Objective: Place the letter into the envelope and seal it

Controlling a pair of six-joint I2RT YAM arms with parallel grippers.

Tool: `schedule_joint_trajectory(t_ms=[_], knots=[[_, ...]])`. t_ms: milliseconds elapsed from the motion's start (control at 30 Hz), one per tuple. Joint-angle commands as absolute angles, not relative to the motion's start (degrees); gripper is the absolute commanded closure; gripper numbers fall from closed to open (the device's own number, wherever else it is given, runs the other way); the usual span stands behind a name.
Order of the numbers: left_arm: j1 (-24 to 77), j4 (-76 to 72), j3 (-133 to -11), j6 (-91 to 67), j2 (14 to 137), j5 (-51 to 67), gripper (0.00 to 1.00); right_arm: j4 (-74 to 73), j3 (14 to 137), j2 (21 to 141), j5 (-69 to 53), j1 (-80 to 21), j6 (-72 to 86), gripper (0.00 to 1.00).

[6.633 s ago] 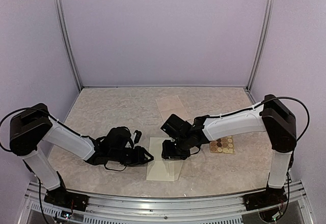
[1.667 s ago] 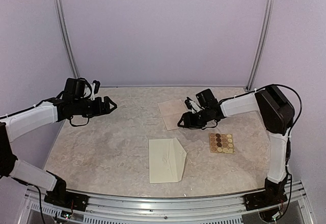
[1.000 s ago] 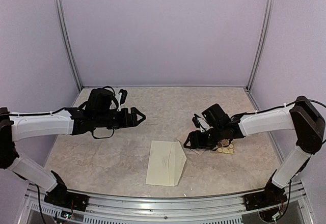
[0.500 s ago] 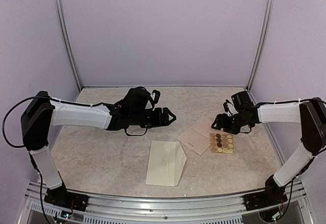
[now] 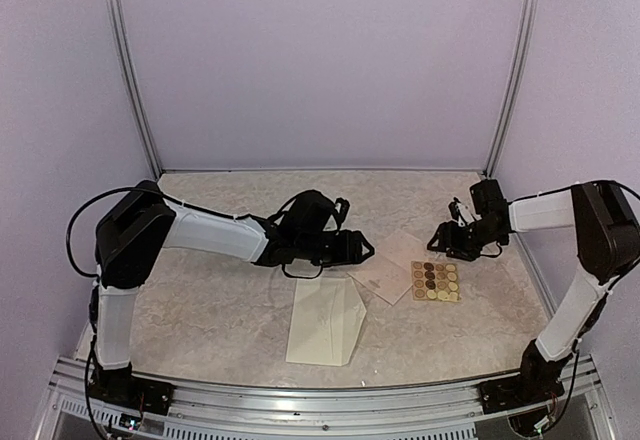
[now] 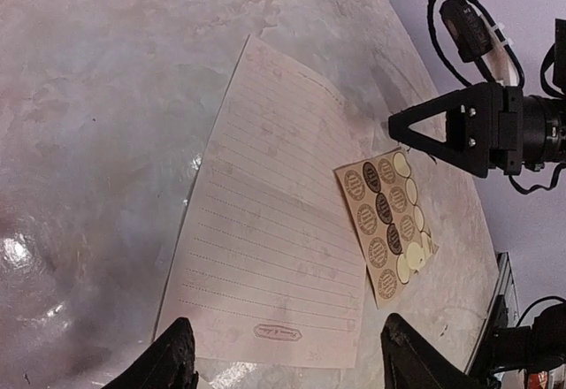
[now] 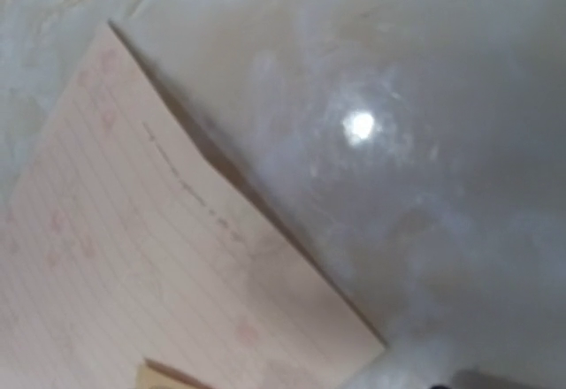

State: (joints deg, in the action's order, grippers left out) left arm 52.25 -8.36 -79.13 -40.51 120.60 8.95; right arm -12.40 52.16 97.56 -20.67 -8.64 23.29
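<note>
The cream rectangular paper envelope [image 5: 322, 322] lies flat at the near middle of the pale marbled surface [image 5: 210, 290], its pointed flap open toward the right, just beside the near corner of the pinkish-beige lined paper letter [image 6: 274, 239]. The left hand [image 5: 365, 249] hangs over that letter's near-left edge with its 2 fingers spread wide, gripping nothing. The right hand [image 6: 395, 125] sits beyond the small tan sheet of round stickers [image 6: 389, 221], holding nothing.

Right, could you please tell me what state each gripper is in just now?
Left gripper: open, holding nothing.
Right gripper: holding nothing; whether it is open or closed cannot be told from these views.
</note>
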Motion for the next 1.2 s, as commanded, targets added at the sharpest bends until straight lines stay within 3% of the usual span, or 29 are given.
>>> schedule_joint_trajectory(t_ms=[0,1167], knots=[[52.6,-11.3,-80.7,-41.3,123.8,10.5,0.33,-11.3,54.2,99.5,-22.9,-7.7,21.9,0.34],[52.6,-14.6,-80.0,-42.9,130.3,11.5,0.36,-5.1,52.6,105.5,-34.6,-11.0,25.8,0.38]])
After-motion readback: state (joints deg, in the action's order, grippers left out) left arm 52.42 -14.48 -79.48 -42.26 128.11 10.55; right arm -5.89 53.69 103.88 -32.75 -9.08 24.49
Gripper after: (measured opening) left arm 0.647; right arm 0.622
